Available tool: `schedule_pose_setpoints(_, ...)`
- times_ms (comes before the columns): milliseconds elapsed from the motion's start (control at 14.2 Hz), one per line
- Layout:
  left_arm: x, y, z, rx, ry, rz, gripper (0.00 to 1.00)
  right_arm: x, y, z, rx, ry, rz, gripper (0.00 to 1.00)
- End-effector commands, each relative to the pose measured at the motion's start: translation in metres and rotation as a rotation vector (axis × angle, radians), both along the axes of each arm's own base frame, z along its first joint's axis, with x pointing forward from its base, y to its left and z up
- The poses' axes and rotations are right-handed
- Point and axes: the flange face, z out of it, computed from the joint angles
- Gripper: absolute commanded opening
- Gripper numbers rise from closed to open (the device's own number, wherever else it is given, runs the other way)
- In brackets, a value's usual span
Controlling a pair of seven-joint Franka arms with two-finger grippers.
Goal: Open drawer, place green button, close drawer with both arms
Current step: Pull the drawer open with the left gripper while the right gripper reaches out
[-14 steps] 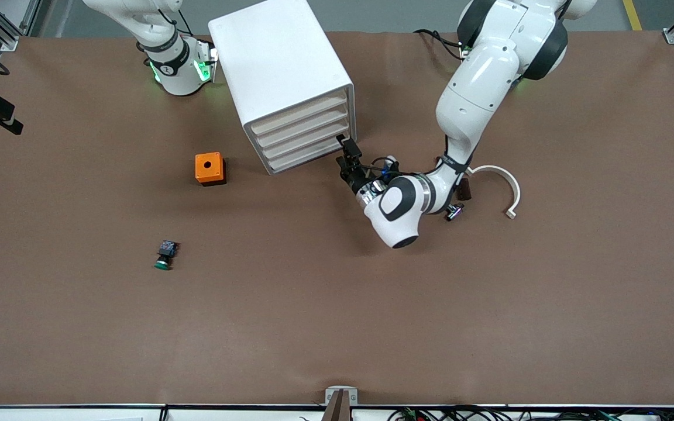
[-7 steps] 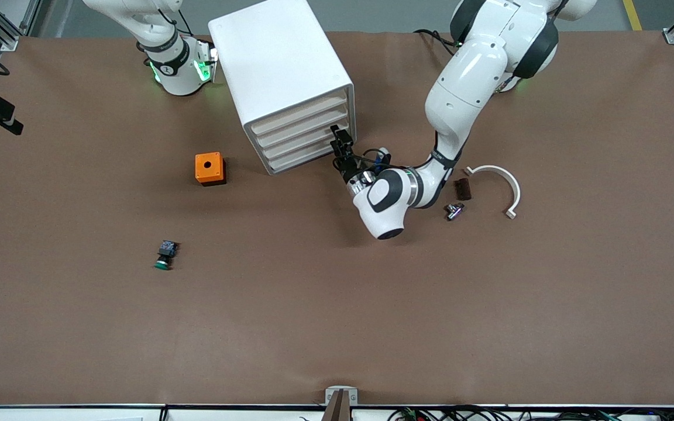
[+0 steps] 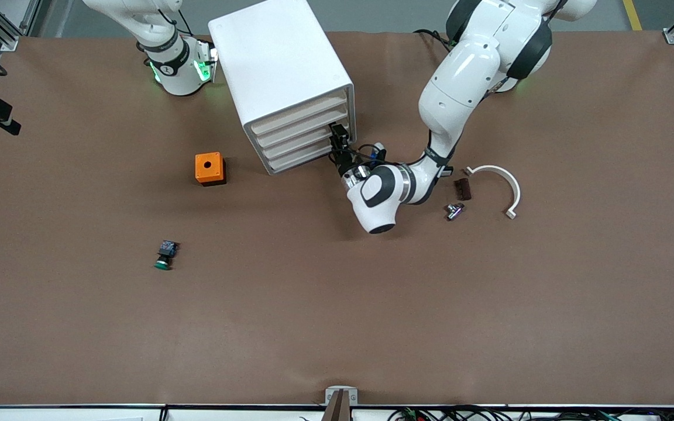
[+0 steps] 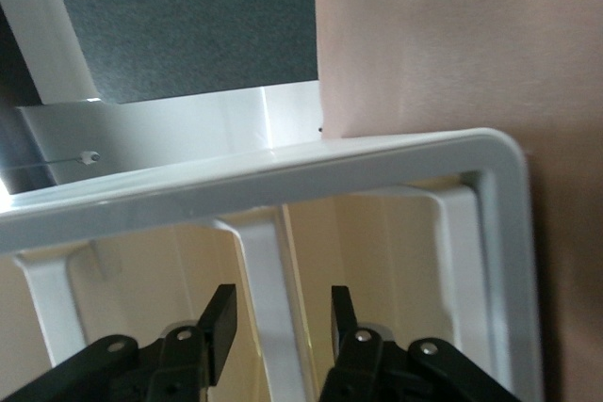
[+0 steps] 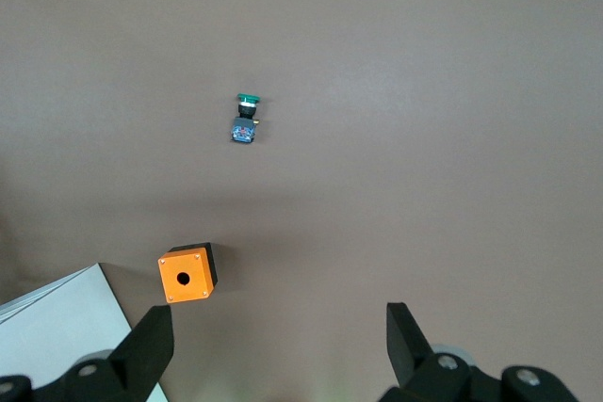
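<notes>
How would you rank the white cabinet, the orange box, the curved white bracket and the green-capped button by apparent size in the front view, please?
1. white cabinet, by far the largest.
2. curved white bracket, wide in span though thin.
3. orange box, more compact; it fills more area than the thin bracket, so these two are close.
4. green-capped button, smallest.

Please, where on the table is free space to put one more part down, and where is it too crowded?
Free: the broad brown table nearer the front camera than the button; also between the orange box and the button. Crowded: in front of the cabinet, where the left gripper works, and beside the white arc.
</notes>
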Motion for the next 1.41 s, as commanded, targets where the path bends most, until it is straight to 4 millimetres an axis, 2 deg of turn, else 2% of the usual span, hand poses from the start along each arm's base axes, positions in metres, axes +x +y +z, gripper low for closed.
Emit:
schedule_pose_setpoints(0,-0.008,-0.011,0.004,-0.012,0.040,-0.014,0.25,0.002,-0.005,0.000,-0.012,0.011,-0.009,1.00)
schedule_pose_setpoints(141,-0.008,-0.010,0.004,-0.010,0.038,-0.016,0.11,0.010,-0.008,-0.011,-0.013,0.028,-0.001,1.00)
schedule_pose_setpoints(211,-0.007,-0.009,0.003,-0.009,0.038,-0.014,0.08,0.019,-0.013,-0.027,-0.006,0.052,-0.013,1.00)
schedule_pose_setpoints(281,-0.006,-0.009,0.003,-0.009,0.037,-0.013,0.06,0.039,-0.011,-0.060,-0.009,0.118,-0.006,1.00)
schedule_pose_setpoints(422,-0.004,-0.007,0.002,-0.007,0.037,-0.008,0.04,0.054,-0.017,-0.061,-0.015,0.104,-0.011,1.00)
schedule_pose_setpoints(492,-0.001,-0.004,0.002,-0.006,0.036,-0.002,0.04,0.071,-0.020,-0.094,-0.016,0.152,-0.020,1.00)
schedule_pose_setpoints(562,0.003,-0.001,0.001,-0.004,0.034,0.006,0.04,0.082,-0.023,-0.113,-0.016,0.166,-0.010,1.00)
schedule_pose_setpoints(633,0.010,0.005,0.001,-0.003,0.036,0.022,0.04,0.086,-0.029,-0.112,-0.013,0.125,-0.018,1.00)
schedule_pose_setpoints(843,0.037,0.029,0.002,-0.005,0.036,0.079,0.04,0.095,-0.009,-0.130,-0.002,0.120,-0.042,1.00)
schedule_pose_setpoints(984,0.049,0.039,0.003,-0.007,0.031,0.107,0.04,0.102,0.014,-0.165,-0.012,0.102,-0.114,1.00)
schedule_pose_setpoints(1125,0.064,0.052,0.003,-0.005,0.021,0.143,0.06,0.106,0.037,-0.192,-0.018,0.082,-0.095,1.00)
schedule_pose_setpoints(1335,0.090,0.076,0.002,0.001,-0.003,0.214,0.07,0.097,0.045,-0.264,-0.020,0.012,-0.111,1.00)
